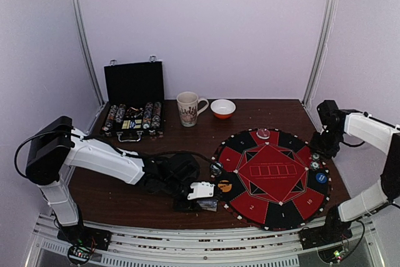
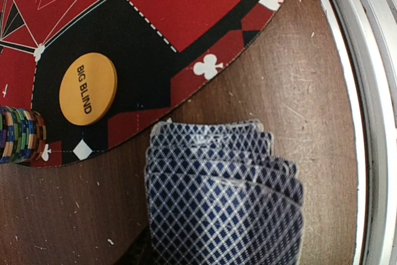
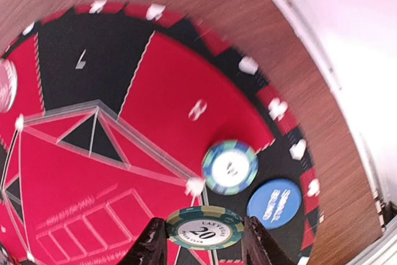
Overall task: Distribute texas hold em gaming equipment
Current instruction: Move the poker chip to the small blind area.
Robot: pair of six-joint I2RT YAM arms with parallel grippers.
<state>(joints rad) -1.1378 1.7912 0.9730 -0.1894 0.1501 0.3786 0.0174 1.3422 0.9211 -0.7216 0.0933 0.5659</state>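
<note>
The right of the table [image 1: 125, 148] is covered by the mat [image 1: 269, 173]. The open case [image 1: 133, 82] is stood at the back left, and rows of chips [image 1: 131, 117] are left in it. The left claw [image 1: 201, 191] is set low at the mat's near-left edge and is closed on a fan of cards [image 2: 217, 197], which is held backs up over bare wood just off the mat. No dealt card is seen on the mat. The right claw [image 3: 205, 240] is held over the mat's right side, clamped on a green chip [image 3: 205, 228]. A stack [image 2: 22, 134] and the orange button [image 2: 87, 89] are laid at the mat's left. A blue-green chip [image 3: 230, 167] is laid beside the blue button [image 3: 274, 203] at its right. The buttons are judged done, the chips partly shared out, and the dealing not begun.
</note>
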